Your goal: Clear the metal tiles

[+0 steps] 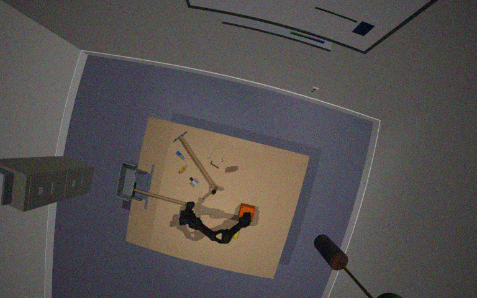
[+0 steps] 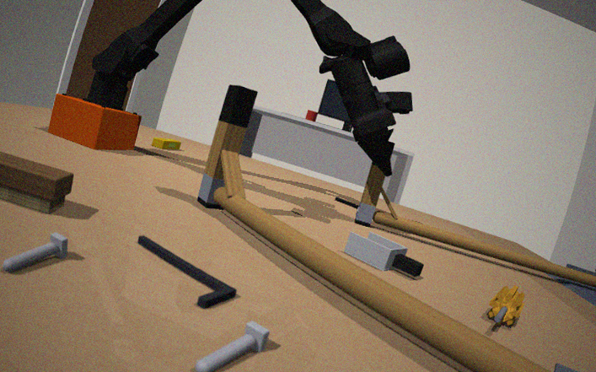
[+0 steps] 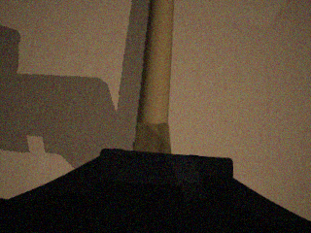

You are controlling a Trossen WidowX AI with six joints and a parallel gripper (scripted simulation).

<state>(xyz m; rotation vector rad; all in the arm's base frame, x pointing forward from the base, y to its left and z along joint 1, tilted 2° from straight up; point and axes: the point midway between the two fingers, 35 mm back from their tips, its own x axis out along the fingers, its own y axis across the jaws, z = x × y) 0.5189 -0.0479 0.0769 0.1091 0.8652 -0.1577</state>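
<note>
The tan table [image 1: 267, 196] [image 2: 110, 317] [image 3: 243, 87] supports the orange base block [image 1: 247, 208] [image 2: 75, 122] and, in the exterior view's near left area, two bolts [image 1: 223, 159] [image 2: 233, 352].

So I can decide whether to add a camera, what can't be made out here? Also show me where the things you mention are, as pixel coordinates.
- Tiles: too small and dark to count in the top view; beyond the exterior view's right edge.
- Held scraper's blade [image 1: 134, 187]: cut off by the exterior and wrist views' edges.
- End effector's [image 1: 190, 204] [image 2: 388, 167] fingertips: too small in the top view.
</note>
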